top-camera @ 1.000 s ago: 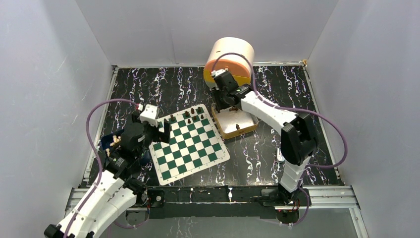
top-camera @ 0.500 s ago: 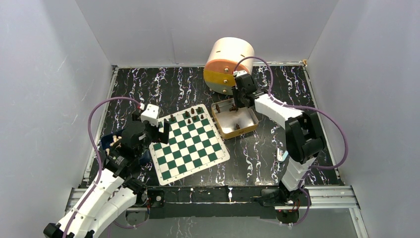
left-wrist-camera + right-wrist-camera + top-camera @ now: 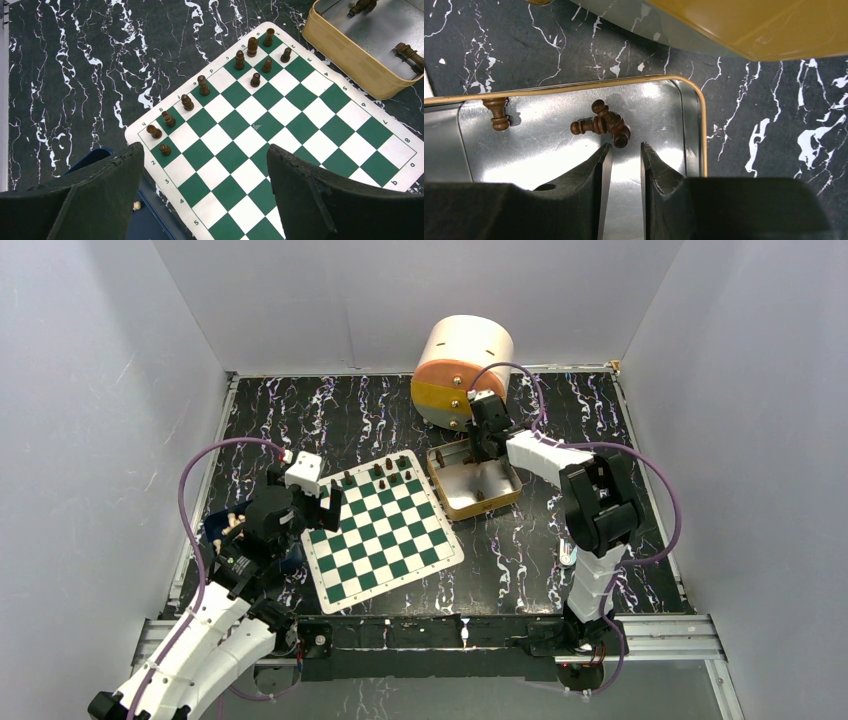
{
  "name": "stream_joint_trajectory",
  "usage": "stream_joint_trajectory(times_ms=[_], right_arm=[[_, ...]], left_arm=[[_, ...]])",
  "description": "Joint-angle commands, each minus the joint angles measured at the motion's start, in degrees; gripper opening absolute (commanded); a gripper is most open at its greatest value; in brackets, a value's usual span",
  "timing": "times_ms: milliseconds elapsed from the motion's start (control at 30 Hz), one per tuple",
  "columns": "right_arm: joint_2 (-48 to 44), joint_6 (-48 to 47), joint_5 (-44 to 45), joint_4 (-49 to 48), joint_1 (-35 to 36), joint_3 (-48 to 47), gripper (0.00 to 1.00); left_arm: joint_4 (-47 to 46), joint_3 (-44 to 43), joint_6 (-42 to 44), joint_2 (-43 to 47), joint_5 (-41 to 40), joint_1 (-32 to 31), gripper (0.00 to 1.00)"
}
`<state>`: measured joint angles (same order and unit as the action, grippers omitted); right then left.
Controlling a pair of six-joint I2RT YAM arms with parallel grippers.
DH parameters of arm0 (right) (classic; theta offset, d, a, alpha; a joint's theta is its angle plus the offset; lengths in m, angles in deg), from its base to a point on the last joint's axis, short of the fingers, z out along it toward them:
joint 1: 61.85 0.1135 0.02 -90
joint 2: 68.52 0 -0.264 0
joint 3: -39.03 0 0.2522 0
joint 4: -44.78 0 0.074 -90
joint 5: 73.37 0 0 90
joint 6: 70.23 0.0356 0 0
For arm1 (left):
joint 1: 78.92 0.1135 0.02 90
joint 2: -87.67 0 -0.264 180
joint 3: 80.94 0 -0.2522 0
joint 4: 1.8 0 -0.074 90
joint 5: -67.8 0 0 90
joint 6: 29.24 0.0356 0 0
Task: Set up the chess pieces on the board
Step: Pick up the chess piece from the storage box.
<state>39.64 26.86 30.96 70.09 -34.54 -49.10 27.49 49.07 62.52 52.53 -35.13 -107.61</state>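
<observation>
The green-and-white checkered board [image 3: 260, 125] is laid flat. Small dark brown chess pieces [image 3: 203, 85] are stood upright in two rows along one board edge; others are left toppled just off its corner.

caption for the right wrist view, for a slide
Right gripper, jaws slightly apart, poised over a metal tray beside toppled brown chess pieces.

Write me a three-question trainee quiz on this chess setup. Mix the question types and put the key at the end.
1. The left tool hangs over the board. True or false: it grips one of the chess pieces.
2. The right tool hangs over: A the board, B the tray, C neither.
3. The two chess pieces nearest the right tool: touching or apart?
Key: 1 false; 2 B; 3 touching.
</observation>
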Motion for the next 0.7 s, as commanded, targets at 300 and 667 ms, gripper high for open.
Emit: stream_joint_trajectory(times_ms=[300, 667], right_arm=[[2.4, 0.17, -1.97, -3.2, -0.72, -2.71, 0.29], [-0.03, 0.1, 0.31, 0.83, -0.71, -4.93, 0.21]], left_arm=[[-0.32, 0.06, 0.94, 1.13, -0.83, -0.15, 0.88], [-0.31, 0.16, 1.14, 0.94, -0.46, -0.19, 0.88]])
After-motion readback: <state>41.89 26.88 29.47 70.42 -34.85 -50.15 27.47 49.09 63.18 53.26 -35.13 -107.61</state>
